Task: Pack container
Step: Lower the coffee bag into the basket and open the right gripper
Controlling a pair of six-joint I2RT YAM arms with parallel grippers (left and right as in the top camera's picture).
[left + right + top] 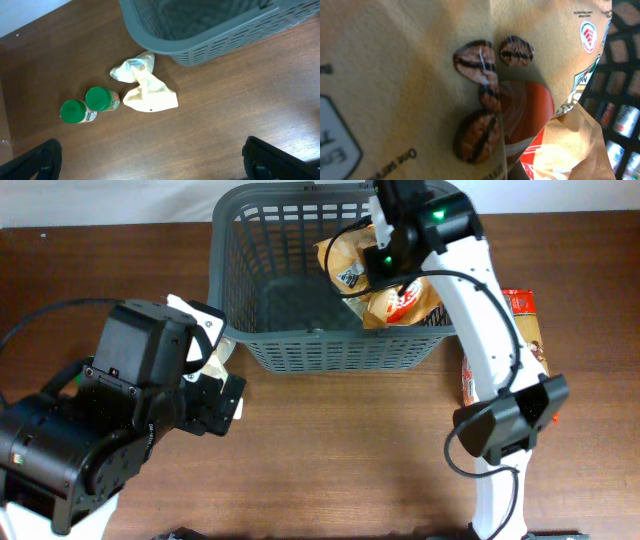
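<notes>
Dark grey plastic lattice basket (330, 352) stands at the far centre of the brown wooden table (350, 450). Inside, on its right side, a tan paper coffee bag printed with beans (352, 262) sits under the right gripper (385, 235); jaw state cannot be told. The left gripper (157, 162) hangs near-left of the basket, fingers wide apart, empty. Beneath it lie a crumpled cream packet (145, 92) and two green-lidded jars (100, 98). A red packet (525, 320) lies right of the basket.

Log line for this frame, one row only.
right gripper: at coffee bag inside basket, grip unclear | left gripper: open, empty | outside: two green-lidded jars, crumpled packet
</notes>
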